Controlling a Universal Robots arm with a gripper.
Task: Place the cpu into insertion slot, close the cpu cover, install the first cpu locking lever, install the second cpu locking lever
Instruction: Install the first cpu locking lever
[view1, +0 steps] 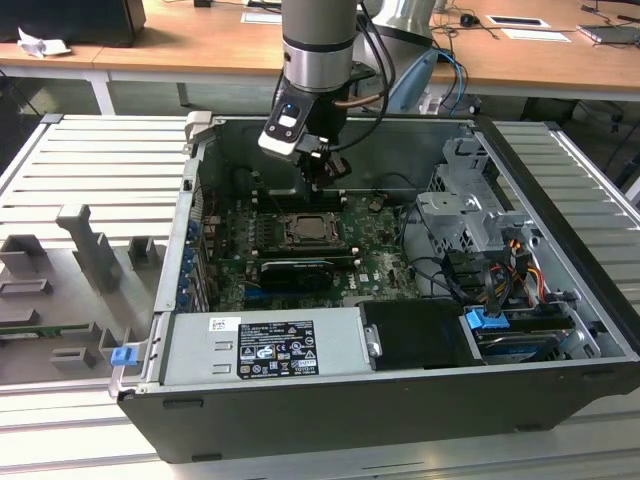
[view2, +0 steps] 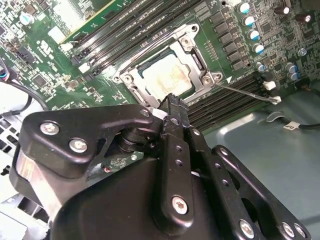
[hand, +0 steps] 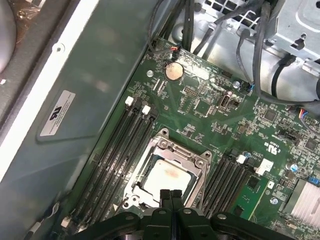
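Observation:
The cpu (hand: 167, 176) is a silver-grey square lying flat in the insertion slot (view1: 308, 230) in the middle of the green motherboard (hand: 210, 107). It also shows as the cpu (view2: 165, 77) in the second wrist view. The cpu cover (hand: 201, 169), a silvery frame, lies down around the chip, and its open centre shows the chip. A thin metal lever (view2: 245, 91) sticks out from the socket's corner over the memory slots. My gripper (hand: 170, 194) hangs just above the socket's edge, shut with nothing between its fingers. The exterior view shows the gripper (view1: 325, 180) above the socket's far side.
Long black memory slots (hand: 122, 150) flank the socket on both sides. Cable bundles (view1: 470, 270) and a metal drive cage (view1: 465, 215) fill the case at the exterior view's right. A power supply (view1: 265, 345) sits at the front. The grey case wall (hand: 85, 105) stands close by.

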